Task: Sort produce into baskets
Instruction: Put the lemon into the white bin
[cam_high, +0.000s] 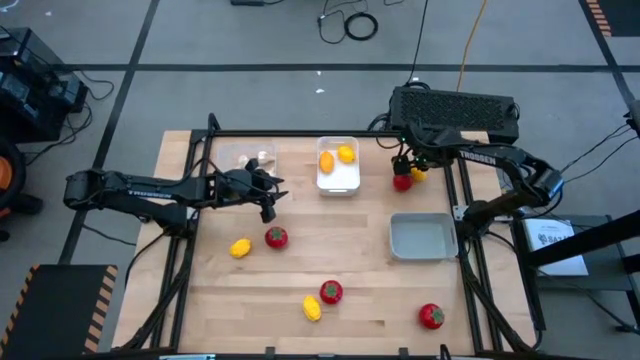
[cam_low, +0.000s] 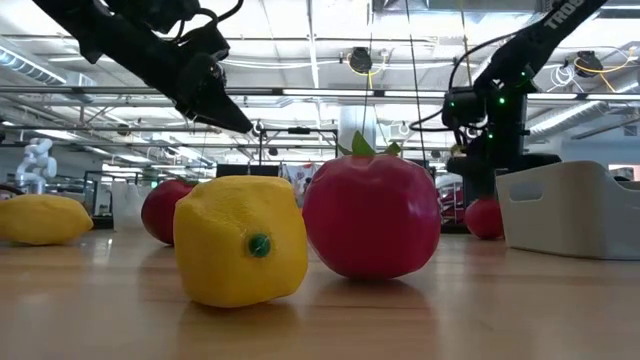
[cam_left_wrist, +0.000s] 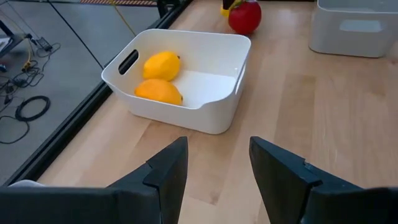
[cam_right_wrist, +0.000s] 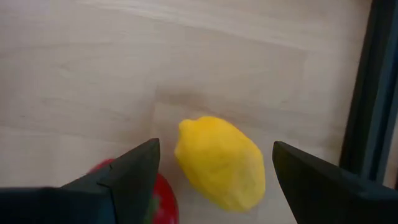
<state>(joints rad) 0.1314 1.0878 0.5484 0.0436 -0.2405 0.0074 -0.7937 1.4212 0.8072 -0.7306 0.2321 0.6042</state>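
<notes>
My right gripper (cam_high: 410, 163) is open at the table's far right. Its fingers stand above and on either side of a yellow lemon (cam_right_wrist: 221, 165), which lies on the table beside a red tomato (cam_right_wrist: 163, 200). My left gripper (cam_left_wrist: 217, 146) is open and empty, above the table left of the white basket (cam_high: 338, 180). That basket holds two yellow-orange fruits (cam_left_wrist: 160, 78). The clear basket (cam_high: 250, 157) at the far left holds whitish bulbs. The grey basket (cam_high: 423, 237) stands at the right. Tomatoes (cam_high: 276, 237) (cam_high: 331, 292) (cam_high: 431, 316) and lemons (cam_high: 240, 248) (cam_high: 312, 307) lie loose on the table.
A black box (cam_high: 455, 112) stands just beyond the far right edge, behind my right gripper. A black frame rail (cam_right_wrist: 373, 93) runs close beside the lemon. In the low view a lemon (cam_low: 240, 240) and a tomato (cam_low: 372, 215) lie near the front edge.
</notes>
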